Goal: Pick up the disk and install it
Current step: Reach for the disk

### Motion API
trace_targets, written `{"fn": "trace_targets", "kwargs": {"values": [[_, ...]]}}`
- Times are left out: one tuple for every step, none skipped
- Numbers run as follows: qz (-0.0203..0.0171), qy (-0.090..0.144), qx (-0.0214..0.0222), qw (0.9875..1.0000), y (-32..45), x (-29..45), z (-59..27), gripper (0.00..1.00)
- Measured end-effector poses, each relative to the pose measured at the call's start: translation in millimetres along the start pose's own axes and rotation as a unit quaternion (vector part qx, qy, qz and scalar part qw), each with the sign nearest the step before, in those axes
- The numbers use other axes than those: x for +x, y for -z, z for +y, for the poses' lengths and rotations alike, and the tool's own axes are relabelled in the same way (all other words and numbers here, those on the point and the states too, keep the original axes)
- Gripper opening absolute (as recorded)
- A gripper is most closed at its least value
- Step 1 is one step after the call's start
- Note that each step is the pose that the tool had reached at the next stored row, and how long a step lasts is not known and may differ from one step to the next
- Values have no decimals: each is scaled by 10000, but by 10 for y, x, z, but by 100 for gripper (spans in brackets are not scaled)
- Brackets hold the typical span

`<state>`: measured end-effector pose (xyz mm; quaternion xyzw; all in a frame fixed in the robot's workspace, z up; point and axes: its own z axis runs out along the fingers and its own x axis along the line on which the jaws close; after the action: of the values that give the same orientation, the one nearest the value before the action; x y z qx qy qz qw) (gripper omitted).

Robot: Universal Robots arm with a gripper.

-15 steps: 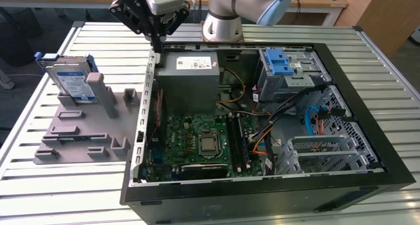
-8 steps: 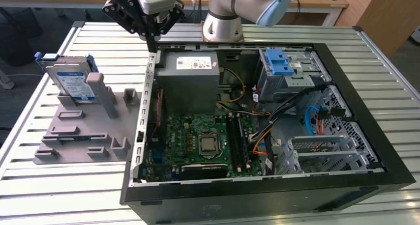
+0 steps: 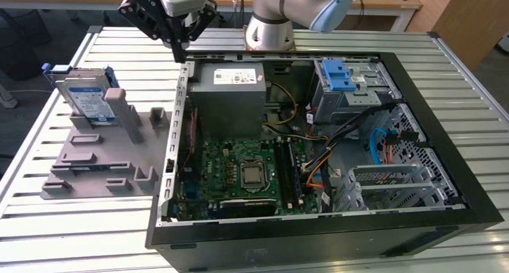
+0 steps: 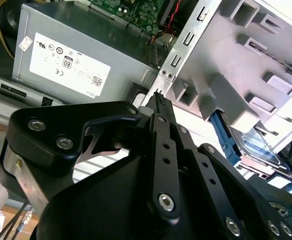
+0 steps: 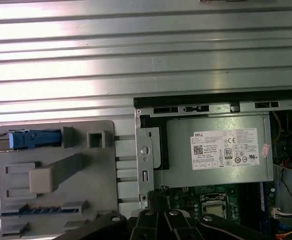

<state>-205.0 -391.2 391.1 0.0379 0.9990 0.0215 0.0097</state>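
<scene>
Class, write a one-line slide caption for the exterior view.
Empty gripper hangs over a corner of the open computer case; the disk stands in the grey fixture beside it.

- I see the disk (image 3: 86, 100) standing on the holder (image 3: 104, 160), at the exterior view's left of the computer case (image 3: 318, 243).
- The gripper (image 3: 179, 46) hangs over the case wall that faces the holder.

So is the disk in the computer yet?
No, out. The disk stands on edge in the grey holder beside the open computer case.
</scene>
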Motion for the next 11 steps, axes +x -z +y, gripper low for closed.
{"fn": "trace_targets", "kwargs": {"values": [[3, 0, -1, 10000, -2, 12, 2, 11], [5, 0, 0, 10000, -2, 26, 5, 11], [8, 0, 1, 10000, -2, 40, 7, 11], [9, 0, 0, 10000, -2, 54, 9, 11], [9, -1, 0, 10000, -2, 69, 10, 11], [9, -1, 0, 10000, -3, 83, 11, 11], [9, -1, 0, 10000, -3, 97, 13, 11], [9, -1, 0, 10000, -3, 111, 14, 11], [9, -1, 0, 10000, -4, 125, 15, 11], [9, -1, 0, 10000, -3, 139, 16, 11], [9, 0, 0, 10000, -4, 153, 16, 11]]}}
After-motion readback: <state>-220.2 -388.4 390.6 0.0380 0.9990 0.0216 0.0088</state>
